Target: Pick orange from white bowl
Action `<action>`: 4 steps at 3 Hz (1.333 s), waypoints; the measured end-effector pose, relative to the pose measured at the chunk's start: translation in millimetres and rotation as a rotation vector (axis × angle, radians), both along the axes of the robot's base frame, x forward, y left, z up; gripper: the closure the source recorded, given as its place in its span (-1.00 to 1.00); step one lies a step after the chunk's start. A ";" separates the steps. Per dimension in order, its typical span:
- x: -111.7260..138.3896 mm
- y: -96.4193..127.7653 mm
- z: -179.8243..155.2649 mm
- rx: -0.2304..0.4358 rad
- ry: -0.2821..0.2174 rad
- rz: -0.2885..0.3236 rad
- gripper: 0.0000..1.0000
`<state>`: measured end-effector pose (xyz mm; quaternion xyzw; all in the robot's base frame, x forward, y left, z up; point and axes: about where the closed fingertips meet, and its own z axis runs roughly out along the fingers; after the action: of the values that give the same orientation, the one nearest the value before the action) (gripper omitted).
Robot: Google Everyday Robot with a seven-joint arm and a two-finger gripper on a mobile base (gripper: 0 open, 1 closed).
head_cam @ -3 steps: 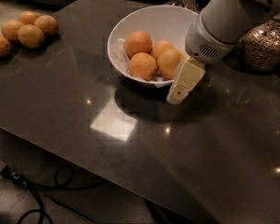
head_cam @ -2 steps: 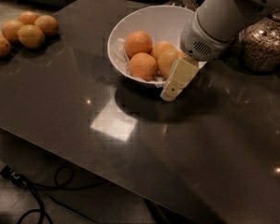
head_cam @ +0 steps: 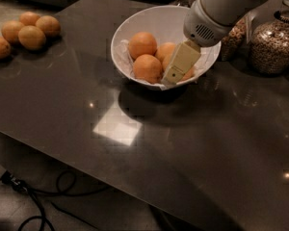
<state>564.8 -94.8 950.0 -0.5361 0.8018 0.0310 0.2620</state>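
- While only the one camera view is on hand, it shows the white bowl (head_cam: 151, 19) standing on the dark table (head_cam: 207, 143), lined with crinkled paper and holding several fruits.
- The orange (head_cam: 164, 51), paler and more yellow than its neighbours, lies in the right half of the bowl. It sits against two rounder, deeper-orange fruits (head_cam: 148, 68) on the bowl's left side.
- The gripper (head_cam: 172, 75) is above the bowl, over its front right rim, slanting downward in front of the orange and hiding part of it. The pale arm (head_cam: 216, 8) reaches over the bowl's right rim.
- The gripper is released and not yet grasping the orange; whether it touches the fruit cannot be told from this view.
- The step in hand looks like the final approach to the grasp. To do it well, the gripper should straddle the orange across its widest part, low enough to get past the curve of the fruit. It should keep off the bowl's wall and the paper, and avoid nudging the neighbours.
- The lift should then go straight up, clear of the bowl's rim.
- Loose oranges (head_cam: 31, 30) lie well to the left of the bowl, and glass jars (head_cam: 274, 42) stand to its right.
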 end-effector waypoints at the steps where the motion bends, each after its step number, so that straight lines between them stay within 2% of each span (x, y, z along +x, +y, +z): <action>1: 18.4 -14.4 6.9 0.000 -0.029 -0.063 -1.00; 2: 30.9 -20.9 6.7 0.007 -0.045 -0.106 -1.00; 4: 44.8 -26.8 -13.4 -0.011 -0.043 -0.156 -0.78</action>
<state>609.6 -121.6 936.6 -0.4739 0.8356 -0.0054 0.2777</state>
